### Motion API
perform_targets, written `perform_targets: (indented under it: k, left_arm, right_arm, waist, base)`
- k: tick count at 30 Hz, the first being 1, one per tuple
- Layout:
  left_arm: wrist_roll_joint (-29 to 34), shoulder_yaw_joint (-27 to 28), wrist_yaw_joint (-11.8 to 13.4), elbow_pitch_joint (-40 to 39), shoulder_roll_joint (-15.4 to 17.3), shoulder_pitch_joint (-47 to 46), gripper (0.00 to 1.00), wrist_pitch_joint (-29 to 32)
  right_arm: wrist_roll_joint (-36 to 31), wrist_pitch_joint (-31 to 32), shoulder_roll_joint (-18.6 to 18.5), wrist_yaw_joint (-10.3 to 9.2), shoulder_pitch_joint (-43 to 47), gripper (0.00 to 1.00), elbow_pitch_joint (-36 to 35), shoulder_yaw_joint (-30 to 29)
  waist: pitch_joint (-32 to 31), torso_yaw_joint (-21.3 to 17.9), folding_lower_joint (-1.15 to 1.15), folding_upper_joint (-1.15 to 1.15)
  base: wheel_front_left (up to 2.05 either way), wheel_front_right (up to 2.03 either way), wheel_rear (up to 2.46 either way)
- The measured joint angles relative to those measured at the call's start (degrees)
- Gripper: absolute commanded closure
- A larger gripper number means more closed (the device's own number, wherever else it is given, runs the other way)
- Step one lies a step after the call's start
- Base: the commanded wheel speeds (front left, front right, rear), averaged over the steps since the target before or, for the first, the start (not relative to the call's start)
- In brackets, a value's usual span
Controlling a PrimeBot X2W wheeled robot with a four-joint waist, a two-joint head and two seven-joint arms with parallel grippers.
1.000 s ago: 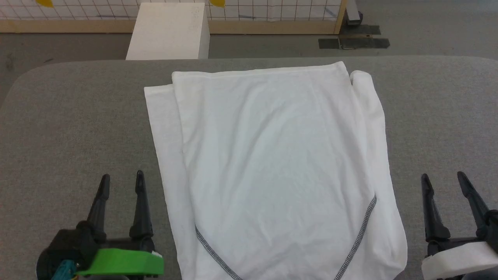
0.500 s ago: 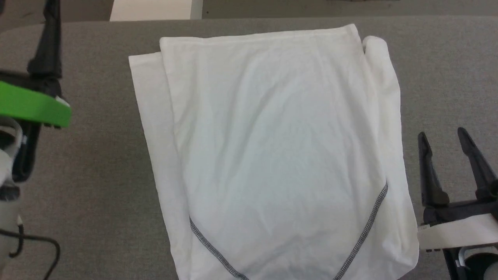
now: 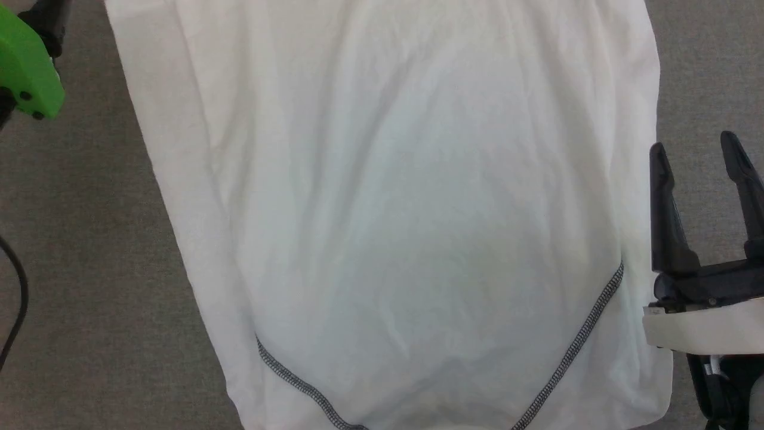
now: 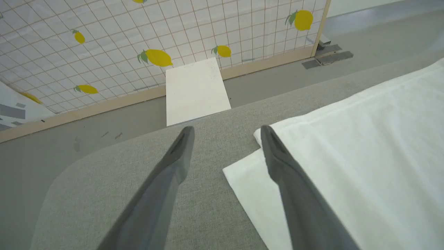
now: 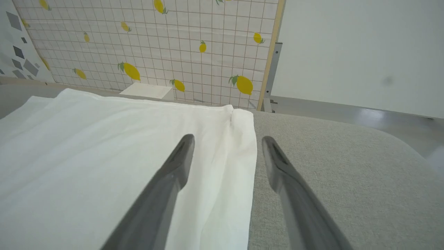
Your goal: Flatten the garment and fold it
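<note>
The head camera has dipped closer; the left gripper (image 4: 227,127) has reached to ten o'clock — jaws wide by the far-left corner of the garment (image 3: 406,209), flat at centre. Right gripper (image 3: 693,143), equally wide, three o'clock — best pinch every layer.

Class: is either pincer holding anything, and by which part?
Nothing is held: the left pincer and the right pincer stand open beside the thin white long-sleeved shirt.
</note>
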Motion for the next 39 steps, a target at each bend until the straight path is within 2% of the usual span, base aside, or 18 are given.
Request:
perform_targets:
  k: [4, 11, 12, 13, 18, 20, 27, 35, 39]
  left_arm:
    - [-0.51, -0.97, -0.45, 3.25, 0.71, -1.54, 0.00, 3.89]
    - [-2.43, -1.16, -0.49, 8.18, 0.96, -2.42, 0.00, 5.87]
    - [-2.86, -1.03, -0.52, 8.31, 1.09, -2.69, 0.58, 5.91]
    - [-3.08, -1.00, -0.57, 8.47, 1.18, -2.85, 1.00, 6.12]
    - [-4.33, -0.38, -1.08, 9.18, 0.70, -3.33, 1.00, 4.63]
    - [-6.02, 0.49, -1.08, 10.59, -0.47, -2.66, 1.00, 2.30]
    - [-7.73, 2.56, -1.10, 11.49, -0.08, 1.41, 1.00, -0.94]
    - [-12.03, 7.80, -0.94, 8.45, 3.25, 9.51, 1.00, -3.36]
    - [-14.55, 11.58, 0.54, 5.77, 5.10, 16.16, 1.00, -4.37]
  right_arm:
    - [-0.07, 0.00, 0.00, 0.00, -0.86, 0.00, -0.13, -0.26]
    - [-0.07, 0.00, -0.01, 0.00, -1.08, 0.00, -0.37, -0.75]
    - [-0.08, 0.00, 0.00, 0.00, -1.12, 0.00, -0.40, -0.78]
    - [-0.08, 0.00, 0.00, 0.00, -1.14, 0.00, -0.41, -0.83]
    - [-0.49, 0.25, -0.01, 0.00, -1.74, 0.00, -0.51, -1.37]
    - [-0.55, 0.24, 0.00, 0.00, -1.85, 0.00, -0.44, -1.87]
    - [-0.37, 0.24, 0.00, 0.00, -1.73, 0.00, 0.89, -2.33]
    - [1.22, 0.60, 0.00, 0.00, 1.81, 0.00, 2.40, -4.07]
    - [2.15, 0.83, 0.01, 0.00, 4.28, 0.00, 2.65, -4.95]
  waist:
    - [3.44, -0.78, 0.00, 0.00]
    - [8.66, -2.41, 0.00, 0.00]
    - [9.08, -2.57, 0.00, 0.00]
    - [9.39, -2.70, -0.01, 0.00]
    - [9.90, -2.86, 0.00, 0.00]
    - [8.48, -2.58, 0.00, 0.00]
    - [3.05, -1.64, -0.01, 0.00]
    - [-5.45, -0.77, -0.02, 0.00]
    - [-10.16, -0.23, -0.02, 0.00]
  base:
    - [0.00, 0.00, 0.00]
    - [0.00, 0.00, 0.00]
    - [0.00, 0.00, 0.00]
    - [0.00, 0.00, 0.00]
    - [0.00, 0.00, 0.00]
    - [0.00, 0.00, 0.00]
    - [0.00, 0.00, 0.00]
    - [0.00, 0.00, 0.00]
    - [0.00, 0.00, 0.00]
